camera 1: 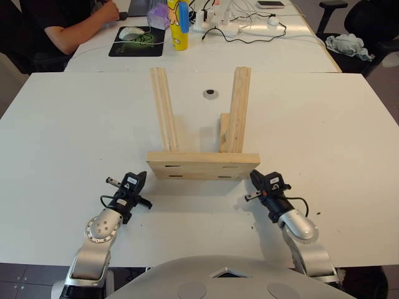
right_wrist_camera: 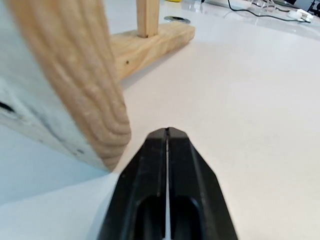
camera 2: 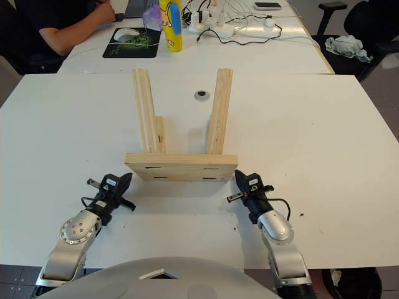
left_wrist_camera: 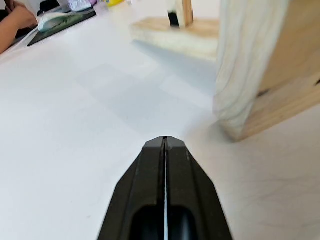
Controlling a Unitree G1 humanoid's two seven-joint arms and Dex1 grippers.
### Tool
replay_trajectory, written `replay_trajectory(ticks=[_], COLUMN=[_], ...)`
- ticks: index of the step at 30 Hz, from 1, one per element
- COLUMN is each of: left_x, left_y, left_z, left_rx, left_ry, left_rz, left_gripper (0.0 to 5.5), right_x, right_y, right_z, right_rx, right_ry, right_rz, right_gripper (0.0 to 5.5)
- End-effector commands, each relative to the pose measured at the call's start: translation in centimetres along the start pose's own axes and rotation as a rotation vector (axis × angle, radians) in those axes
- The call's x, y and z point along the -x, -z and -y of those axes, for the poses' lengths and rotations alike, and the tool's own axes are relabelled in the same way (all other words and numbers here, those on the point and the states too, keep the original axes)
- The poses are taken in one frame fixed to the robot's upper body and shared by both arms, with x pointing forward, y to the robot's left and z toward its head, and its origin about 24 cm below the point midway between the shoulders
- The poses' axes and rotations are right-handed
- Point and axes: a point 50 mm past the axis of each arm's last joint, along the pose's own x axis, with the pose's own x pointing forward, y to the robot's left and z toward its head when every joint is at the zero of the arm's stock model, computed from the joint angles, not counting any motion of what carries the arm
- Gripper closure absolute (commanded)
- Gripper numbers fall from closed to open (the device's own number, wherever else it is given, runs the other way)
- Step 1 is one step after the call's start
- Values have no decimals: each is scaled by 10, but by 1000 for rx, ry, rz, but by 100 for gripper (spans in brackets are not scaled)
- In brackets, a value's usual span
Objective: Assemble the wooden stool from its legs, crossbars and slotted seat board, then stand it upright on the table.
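Stool (camera 1: 239, 106) was seen from the head camera lying on its side on the white table (camera 1: 68, 131). Its seat board (camera 1: 203, 166) was turned toward the robot and two legs (camera 1: 164, 109) pointed away. A crossbar (camera 1: 224, 132) was mostly hidden. The left gripper (camera 1: 141, 176) and right gripper (camera 1: 254, 175) were placed just beside the board's corners. In the left wrist view, the fingers (left_wrist_camera: 150, 170) were pressed together, empty, and the board was cut off. In the right wrist view, the fingers (right_wrist_camera: 186, 170) were likewise closed on nothing.

One seat board (camera 1: 203, 166) sits at centre frame, with two legs above it (left leg (camera 1: 164, 109), right leg (camera 1: 239, 109)), one short crossbar (camera 1: 224, 131), one dark disc (camera 1: 211, 94), and two grippers below (left gripper (camera 1: 139, 179), right gripper (camera 1: 254, 177)).
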Motion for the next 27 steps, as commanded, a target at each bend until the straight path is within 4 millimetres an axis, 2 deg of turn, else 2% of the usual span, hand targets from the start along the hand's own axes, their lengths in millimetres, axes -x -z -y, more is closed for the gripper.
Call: replay_trajectory(ticks=[1, 6, 14, 20, 24, 27], left_x=[-6, -8, -8, -8, -11, -12], left_y=[-2, -4, -10, -11, -19, -30], left_z=[11, 18, 27, 41, 51, 52], left_rx=[-2, 17, 49, 66, 95, 110], left_ry=[27, 61, 101, 163, 207, 209], left_rz=[7, 24, 47, 50, 84, 126], left_gripper=[550, 550, 550, 550, 550, 550], right_x=[-5, -4, 3, 1, -5, -8], right_y=[11, 18, 15, 13, 3, -11], right_z=[-4, -9, -22, -25, -26, -29], right_rx=[-14, -51, -85, -90, -102, -114], right_ry=[28, 30, -7, -38, -93, -142], right_rz=[-71, -93, -96, -108, -76, -29], right_gripper=[546, 546, 546, 546, 546, 546])
